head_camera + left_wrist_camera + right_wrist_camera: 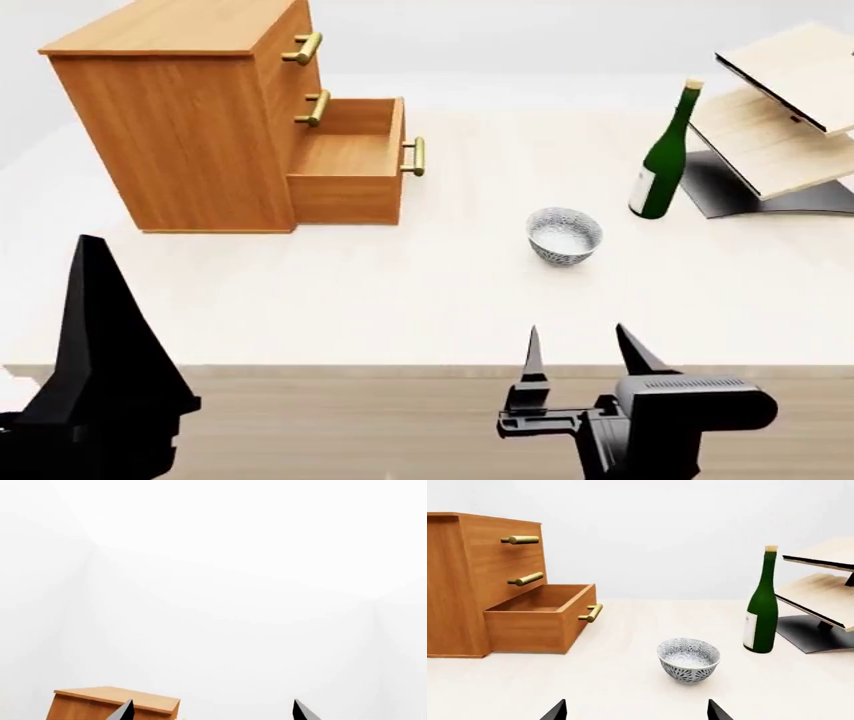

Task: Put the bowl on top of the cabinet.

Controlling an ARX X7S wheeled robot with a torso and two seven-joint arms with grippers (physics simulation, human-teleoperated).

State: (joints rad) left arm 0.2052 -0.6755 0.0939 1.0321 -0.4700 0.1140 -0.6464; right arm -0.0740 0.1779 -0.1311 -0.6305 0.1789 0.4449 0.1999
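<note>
The small blue-patterned bowl (pixel 565 236) (pixel 688 659) stands upright on the pale table, right of the cabinet and apart from it. The orange-brown cabinet (pixel 200 110) (pixel 460 580) (pixel 113 702) sits at the far left, its flat top bare and its bottom drawer (pixel 350 170) (pixel 540 617) pulled out. My right gripper (pixel 577 345) (pixel 636 710) is open near the table's front edge, short of the bowl, with nothing between its fingers. My left gripper (pixel 212 710) is open and empty, raised at the near left. One dark finger (pixel 100 330) of it shows in the head view.
A green wine bottle (pixel 663 160) (pixel 762 605) stands right of the bowl. A tilted pale-wood two-shelf rack (pixel 787 120) (pixel 820 590) on a dark base is at the far right. The table's front edge (pixel 400 370) runs just ahead of my grippers.
</note>
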